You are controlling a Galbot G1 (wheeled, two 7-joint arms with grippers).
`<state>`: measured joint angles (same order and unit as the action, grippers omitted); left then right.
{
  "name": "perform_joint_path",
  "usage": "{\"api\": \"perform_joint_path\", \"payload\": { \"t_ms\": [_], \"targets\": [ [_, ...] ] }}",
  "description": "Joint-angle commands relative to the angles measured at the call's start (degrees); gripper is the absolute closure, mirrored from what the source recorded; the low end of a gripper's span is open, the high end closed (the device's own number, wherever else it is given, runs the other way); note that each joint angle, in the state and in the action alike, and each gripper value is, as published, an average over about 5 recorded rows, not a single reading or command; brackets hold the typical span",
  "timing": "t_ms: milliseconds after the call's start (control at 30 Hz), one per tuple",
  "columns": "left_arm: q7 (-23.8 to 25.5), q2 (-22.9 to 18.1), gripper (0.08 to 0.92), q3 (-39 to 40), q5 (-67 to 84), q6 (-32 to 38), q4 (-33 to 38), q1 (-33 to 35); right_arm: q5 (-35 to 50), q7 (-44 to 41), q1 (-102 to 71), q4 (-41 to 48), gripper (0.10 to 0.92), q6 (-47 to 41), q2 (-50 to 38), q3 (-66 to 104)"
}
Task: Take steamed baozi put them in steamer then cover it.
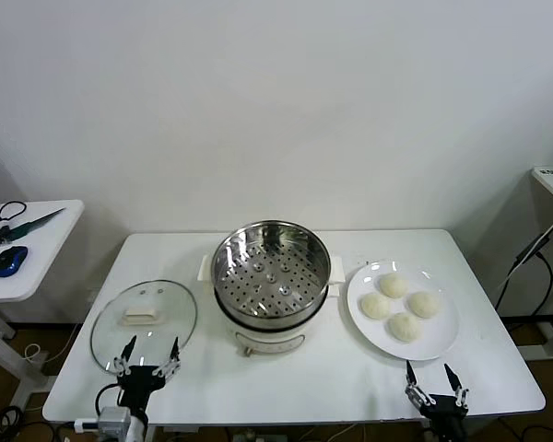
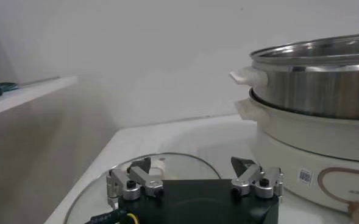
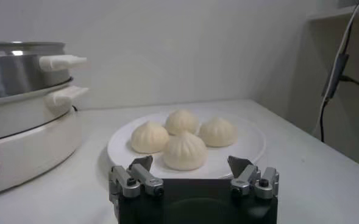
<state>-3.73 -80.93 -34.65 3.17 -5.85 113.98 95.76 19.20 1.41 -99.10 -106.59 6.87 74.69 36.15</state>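
Observation:
Several off-white baozi (image 1: pixel 402 304) lie on a white plate (image 1: pixel 442 341) at the table's right; they also show in the right wrist view (image 3: pixel 184 151). The empty steel steamer (image 1: pixel 271 270) stands on its white pot base (image 1: pixel 269 338) at the middle, and shows in the left wrist view (image 2: pixel 325 79). The glass cover (image 1: pixel 144 322) with its white handle lies flat at the left. My left gripper (image 1: pixel 150 355) is open, raised at the front edge, just before the cover (image 2: pixel 161 167). My right gripper (image 1: pixel 433 382) is open, at the front edge before the plate (image 3: pixel 252 143).
A white side table (image 1: pixel 18 253) at the far left holds a blue mouse (image 1: pixel 9 261) and a knife. A white cabinet and a dangling cable (image 1: pixel 525 258) stand at the right. Bare tabletop (image 1: pixel 323 378) lies in front of the pot.

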Motion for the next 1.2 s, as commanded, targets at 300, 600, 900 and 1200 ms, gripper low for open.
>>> {"api": "perform_joint_path", "payload": {
  "t_ms": [300,600,900,1200],
  "targets": [
    [0.0,0.6,0.177,0.6,-0.1,1.2,-0.3,0.0,-1.1,-2.1,12.7,-2.0,0.203,-14.0,-8.4,3.7],
    [-0.1,1.8,0.177,0.5,0.8,2.6,-0.3,-0.1,-6.2,-14.1,35.6,8.2,0.203,-28.0,-34.1,-5.3],
    [0.0,1.9,0.177,0.8,0.6,4.1,-0.7,-0.1,-11.9,-45.2,72.7,23.1,0.203,-17.9,-57.4,-45.7],
    [0.3,1.1,0.177,1.2,-0.2,4.8,-1.2,-0.4,-12.5,-65.5,122.0,38.4,0.203,-6.5,-51.9,-98.9]
  ]
}}
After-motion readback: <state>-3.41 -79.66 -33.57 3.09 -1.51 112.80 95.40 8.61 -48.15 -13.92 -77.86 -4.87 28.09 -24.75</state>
